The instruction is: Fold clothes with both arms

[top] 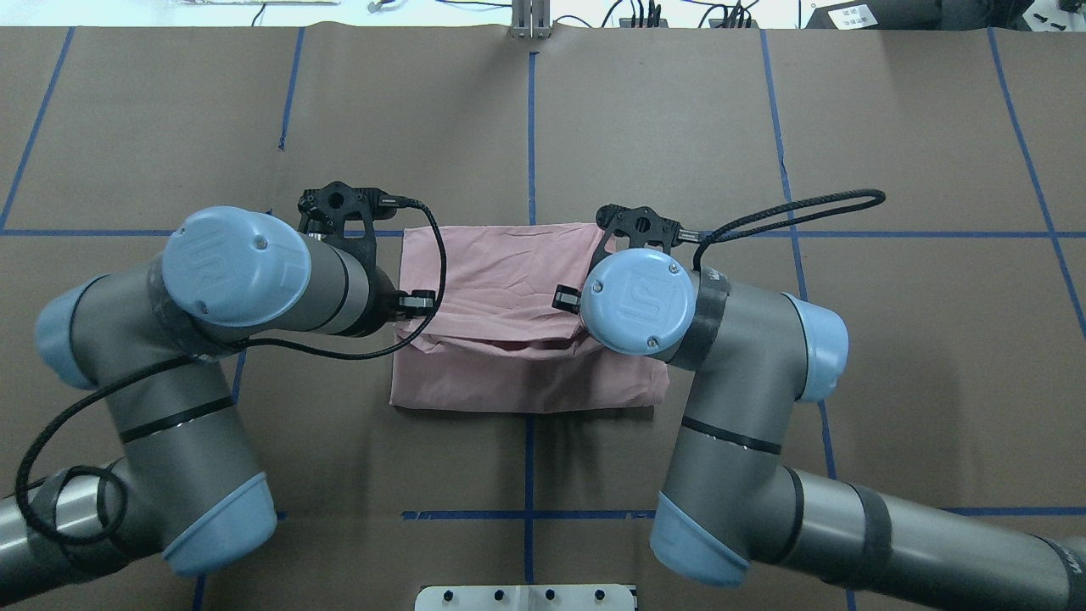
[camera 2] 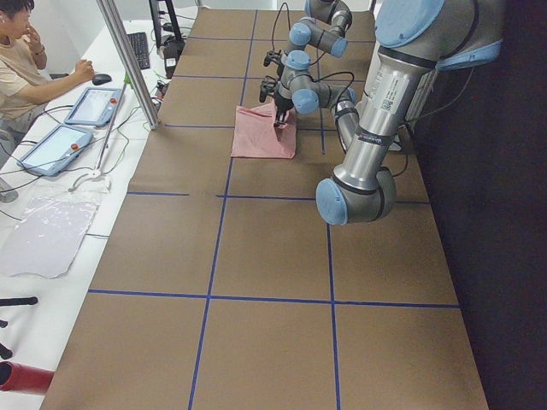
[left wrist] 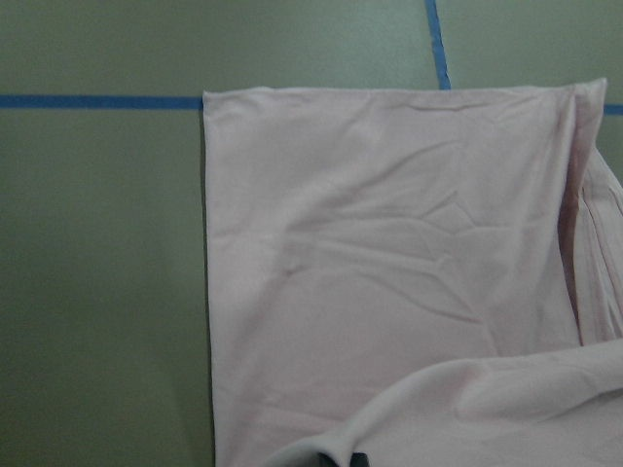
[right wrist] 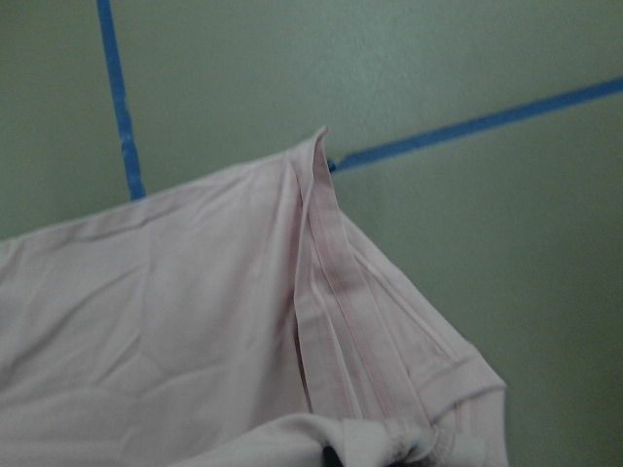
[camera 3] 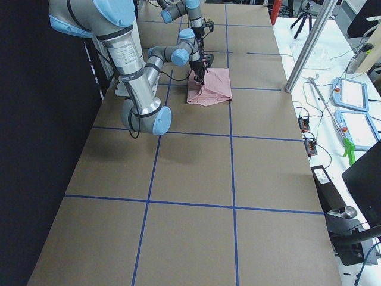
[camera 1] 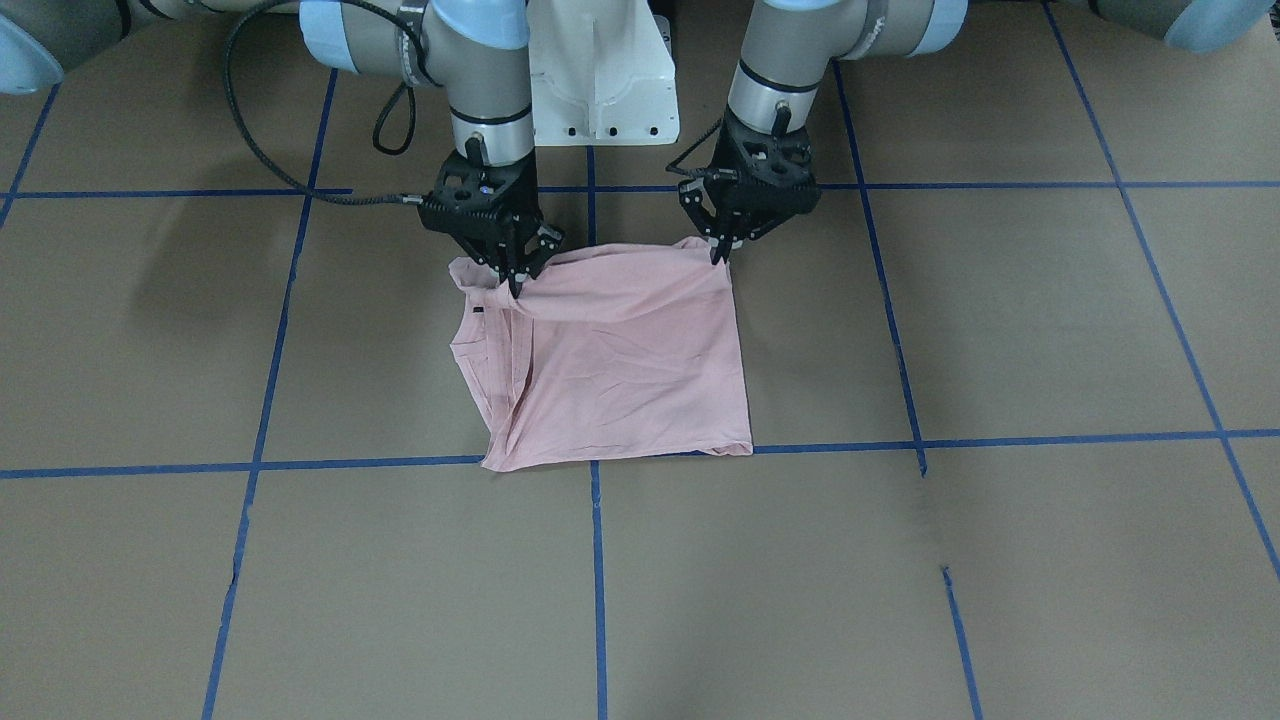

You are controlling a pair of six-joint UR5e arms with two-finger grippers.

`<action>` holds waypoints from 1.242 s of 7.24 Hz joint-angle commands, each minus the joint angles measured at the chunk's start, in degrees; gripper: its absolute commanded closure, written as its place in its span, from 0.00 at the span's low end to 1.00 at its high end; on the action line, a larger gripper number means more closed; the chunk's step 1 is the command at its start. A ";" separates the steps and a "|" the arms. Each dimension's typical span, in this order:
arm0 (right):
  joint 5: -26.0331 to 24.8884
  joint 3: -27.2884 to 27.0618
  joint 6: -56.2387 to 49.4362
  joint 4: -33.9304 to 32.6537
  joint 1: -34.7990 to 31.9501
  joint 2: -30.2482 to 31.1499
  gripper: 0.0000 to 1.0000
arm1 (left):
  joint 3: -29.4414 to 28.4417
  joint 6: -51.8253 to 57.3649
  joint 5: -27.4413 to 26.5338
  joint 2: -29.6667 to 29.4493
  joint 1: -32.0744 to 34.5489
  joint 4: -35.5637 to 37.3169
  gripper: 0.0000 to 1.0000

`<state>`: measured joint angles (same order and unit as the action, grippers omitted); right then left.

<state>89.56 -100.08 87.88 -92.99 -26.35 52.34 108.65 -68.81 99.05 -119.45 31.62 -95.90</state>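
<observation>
The pale pink T-shirt (camera 1: 620,370) lies folded on the brown table, its print hidden. Its small black sleeve tag (camera 1: 478,311) shows at one side. My left gripper (camera 1: 718,255) is shut on one corner of the shirt's robot-side edge. My right gripper (camera 1: 515,285) is shut on the other corner, by the sleeve. Both hold that edge lifted, so it drapes between them above the flat part. The overhead view shows the shirt (top: 509,280) between my two wrists. The left wrist view shows the flat layer (left wrist: 389,253). The right wrist view shows a seamed fold (right wrist: 326,282).
Blue tape lines (camera 1: 598,560) grid the brown table. The white pedestal (camera 1: 600,80) stands between the arm bases. A black cable (top: 789,212) loops off the right wrist. An operator (camera 2: 26,60) sits beside the table's far side with tablets (camera 2: 90,107).
</observation>
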 commanded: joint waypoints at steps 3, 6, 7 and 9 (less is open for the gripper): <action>16.20 35.38 -21.40 17.66 -17.29 -16.12 0.00 | -35.60 23.40 8.11 -11.16 18.26 -22.39 0.00; 26.44 32.51 -28.11 17.14 -23.29 -14.38 0.00 | -28.00 27.05 13.28 -6.26 19.88 -22.32 0.00; 26.72 29.36 -28.99 17.14 -24.17 -11.41 0.00 | -24.57 29.32 13.63 -3.72 21.28 -22.23 0.00; 29.69 21.54 -39.13 17.05 -28.46 -1.50 0.00 | -20.95 40.35 18.52 1.39 27.84 -21.96 0.00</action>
<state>116.92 -73.85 54.97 -75.90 -51.84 44.80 85.38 -35.47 114.72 -121.12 55.27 -118.08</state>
